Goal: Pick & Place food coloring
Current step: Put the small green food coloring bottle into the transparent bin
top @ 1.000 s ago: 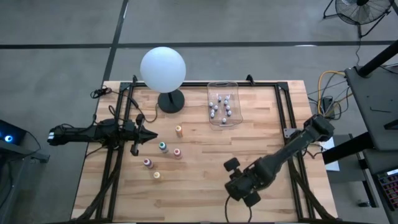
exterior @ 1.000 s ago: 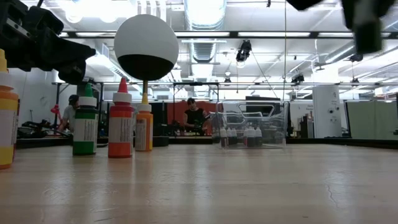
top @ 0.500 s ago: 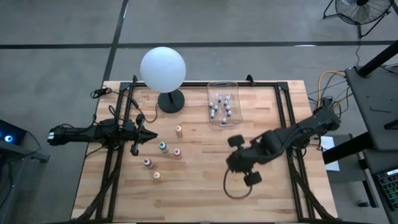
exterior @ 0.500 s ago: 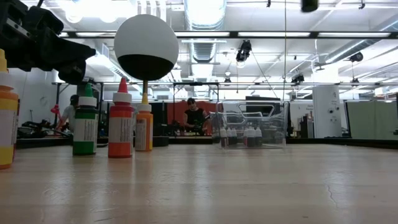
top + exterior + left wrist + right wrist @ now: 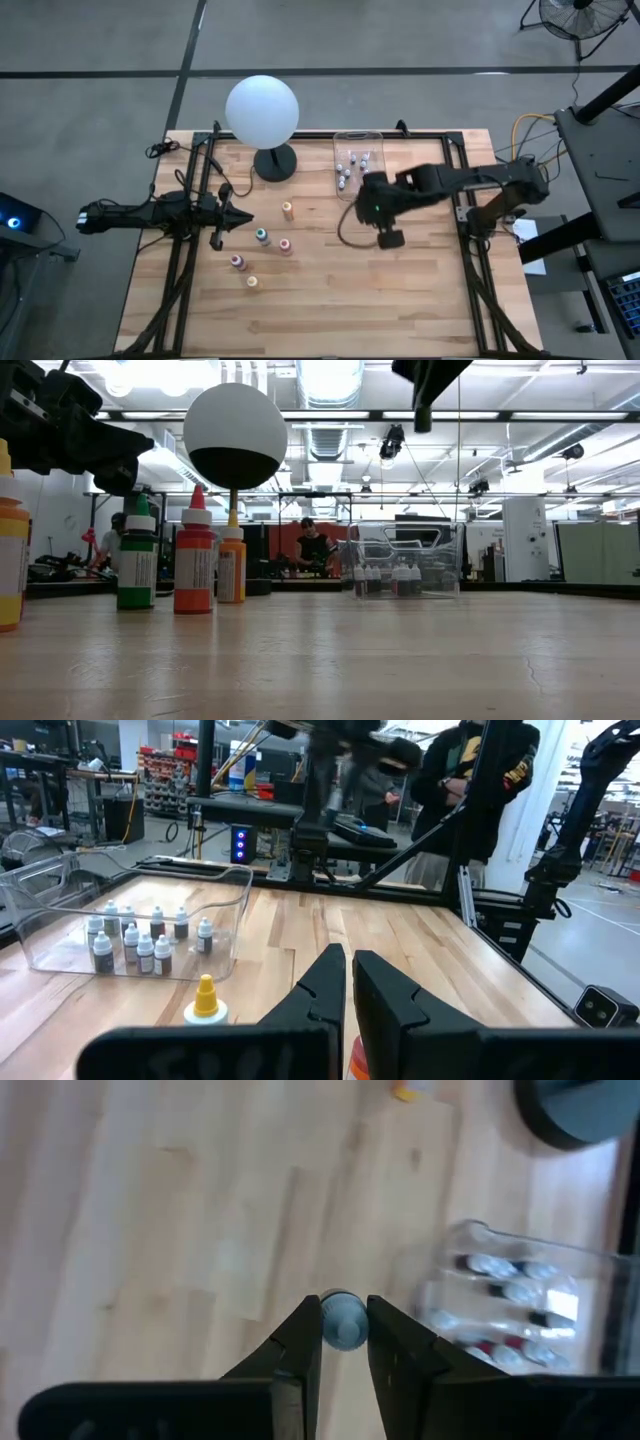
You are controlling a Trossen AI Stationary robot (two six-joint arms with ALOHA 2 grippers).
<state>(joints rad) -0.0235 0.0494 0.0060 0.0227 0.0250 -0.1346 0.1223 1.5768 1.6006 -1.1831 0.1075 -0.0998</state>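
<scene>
My right gripper (image 5: pixel 372 208) hangs above the table beside the near end of the clear bin (image 5: pixel 357 166) and is shut on a small food coloring bottle (image 5: pixel 343 1323) with a grey-white cap. Several small dark-and-white bottles (image 5: pixel 510 1295) stand inside the bin. The larger bottles stand upright on the wood: orange (image 5: pixel 288 210), teal (image 5: pixel 262 236), pink (image 5: pixel 285 245), red-pink (image 5: pixel 238 261) and yellow (image 5: pixel 252 281). My left gripper (image 5: pixel 237 216) waits at the table's left with its fingers (image 5: pixel 330 982) shut and holds nothing. My right gripper pinches the small bottle at its cap end (image 5: pixel 345 1332) between its two fingers (image 5: pixel 303 1338). The fingers come from above and point down. The bottle is upright and lifted clear of the table; its body below the cap is hidden by the cap.
A white globe lamp (image 5: pixel 262 110) on a dark round base (image 5: pixel 275 162) stands at the far edge, left of the bin. In the low view the bottles (image 5: pixel 195 560) line up at the left. People stand in the room beyond the table.
My right arm has swung from the near right part of the table toward the far edge, ending beside the bin's near end. The left arm and the bottles on the table have stayed where they were.
</scene>
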